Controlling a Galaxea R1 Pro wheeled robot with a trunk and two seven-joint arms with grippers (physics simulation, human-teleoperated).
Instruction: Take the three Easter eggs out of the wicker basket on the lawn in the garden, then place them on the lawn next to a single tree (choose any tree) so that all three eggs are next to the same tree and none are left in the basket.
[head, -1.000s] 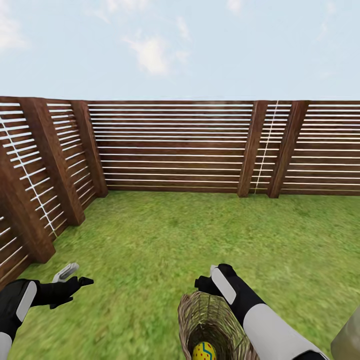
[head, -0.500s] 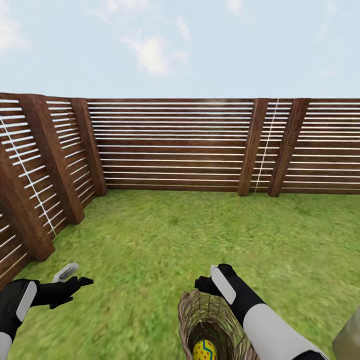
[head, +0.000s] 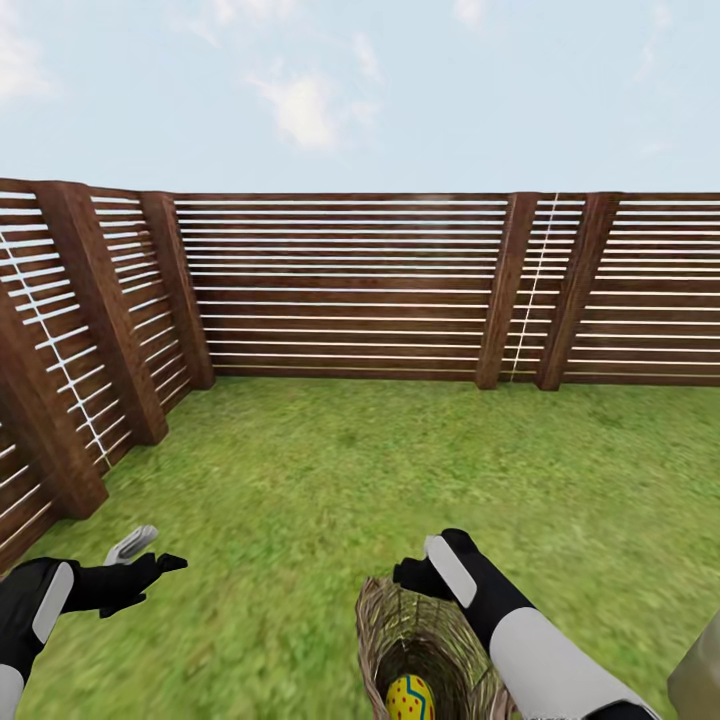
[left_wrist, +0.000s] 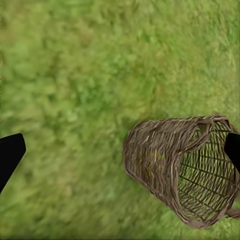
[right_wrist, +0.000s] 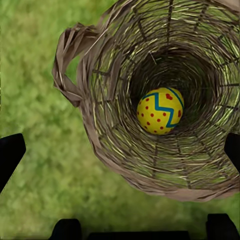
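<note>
Fenced corner of the garden, dark brown slatted fence (head: 340, 290) running across the back and down the left side, blue sky with a few clouds above. Bright green lawn (head: 330, 480) everywhere underneath.

Down at the bottom of the head view, wicker basket (head: 425, 650) sitting on the grass, just in front of the right arm. Looks pretty see-through from the left wrist view (left_wrist: 185, 167), open weave with grass showing between the strands. Straight down into it from the right wrist camera (right_wrist: 160, 100): 1 Easter egg (right_wrist: 160, 111) at the bottom, yellow with red dots and a blue-green zigzag. Same egg peeking out in the head view (head: 410, 698). Only 1 egg visible.

Right gripper (head: 415, 572) hanging right above the basket's far rim, not touching the egg. Finger tips at opposite edges of the right wrist view, so spread wide, nothing between them.

Left gripper (head: 150, 560) off to the left over bare grass, well apart from the basket, fingers spread too, holding nothing.

Bit of pale beige something at the bottom right corner of the head view, can't tell what.
</note>
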